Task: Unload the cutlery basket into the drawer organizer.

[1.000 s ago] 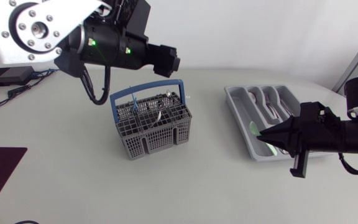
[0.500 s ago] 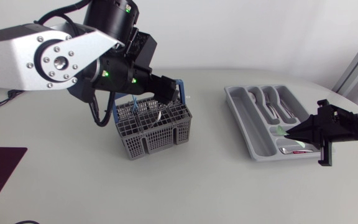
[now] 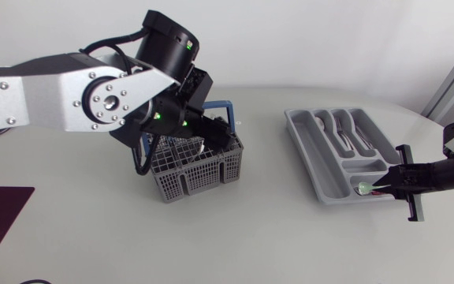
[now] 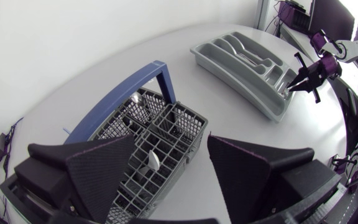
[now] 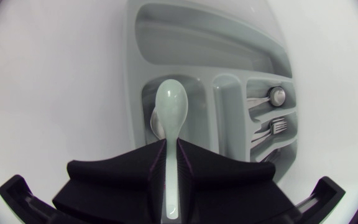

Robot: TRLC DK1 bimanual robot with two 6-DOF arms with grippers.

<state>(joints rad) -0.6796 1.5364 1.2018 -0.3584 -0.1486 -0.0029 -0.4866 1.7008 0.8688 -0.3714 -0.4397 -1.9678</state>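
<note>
- One pale spoon [image 3: 362, 188] sits clamped in the right pincer [image 3: 377, 186], lower right, over the drawer organizer [image 3: 319, 162], presumably for release;
- left pincer [image 3: 211, 130] gapes wide above the cutlery basket [image 3: 195, 170], centre-left, probably poised to pick.

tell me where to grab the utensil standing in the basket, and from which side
Take its top end, coming straight down from above. The utensil stands roughly upright in a narrow compartment of the basket, with grid walls on every side, so a sideways approach looks blocked. Stay clear of the blue handle.
</note>
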